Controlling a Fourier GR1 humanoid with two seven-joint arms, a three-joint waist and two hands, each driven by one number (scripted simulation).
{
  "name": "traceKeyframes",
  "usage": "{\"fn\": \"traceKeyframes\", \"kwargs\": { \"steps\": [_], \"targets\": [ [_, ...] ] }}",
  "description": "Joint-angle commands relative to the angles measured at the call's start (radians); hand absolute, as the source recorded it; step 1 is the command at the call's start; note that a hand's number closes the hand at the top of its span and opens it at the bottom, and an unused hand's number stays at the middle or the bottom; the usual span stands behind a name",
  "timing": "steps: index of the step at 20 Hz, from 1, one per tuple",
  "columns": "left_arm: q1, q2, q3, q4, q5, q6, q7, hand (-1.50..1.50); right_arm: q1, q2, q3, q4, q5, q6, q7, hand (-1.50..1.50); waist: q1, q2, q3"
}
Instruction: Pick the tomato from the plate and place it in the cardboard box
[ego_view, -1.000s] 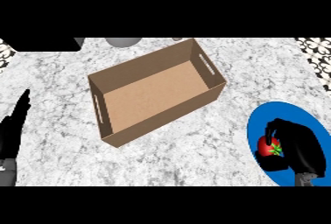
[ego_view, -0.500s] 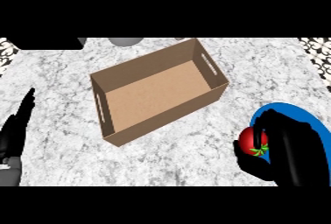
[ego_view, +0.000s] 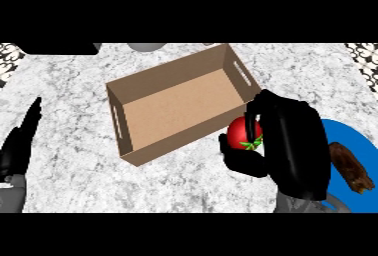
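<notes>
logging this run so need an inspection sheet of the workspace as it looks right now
surface: pale speckled stone counter
job's things: red tomato off the blue plate, held beside the near right wall of the open cardboard box; box inside shows nothing in it
clutter: a brown lump on the plate; a grey round thing and a dark block at the far edge
hands: right hand curled round the tomato; left hand resting at the left edge, fingers straight
cables: nothing seen
surroundings: patterned floor seen beyond the counter at both far corners
</notes>
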Motion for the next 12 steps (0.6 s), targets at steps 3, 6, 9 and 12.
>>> {"fn": "traceKeyframes", "kwargs": {
  "steps": [3, 6, 9, 12],
  "targets": [
    [-0.007, -0.022, -0.026, -0.043, -0.013, -0.013, 0.058, 0.00, -0.284, 0.021, -0.072, 0.235, -0.160, -0.109, 0.132, 1.50, 0.012, 0.001, 0.001],
    [-0.043, -0.055, -0.043, -0.021, -0.038, 0.023, 0.050, 0.00, -0.402, 0.021, -0.081, 0.424, -0.225, -0.231, 0.153, 1.50, 0.017, 0.004, 0.000],
    [-0.055, -0.024, -0.019, 0.004, -0.029, -0.002, 0.042, 0.00, -0.504, 0.021, -0.107, 0.572, -0.296, -0.317, 0.183, 1.50, 0.019, 0.005, 0.000],
    [-0.042, -0.016, -0.015, -0.011, -0.025, -0.017, 0.036, 0.00, -0.602, 0.021, -0.181, 0.756, -0.366, -0.355, 0.085, 1.50, 0.020, 0.006, 0.000]
  ]
}}
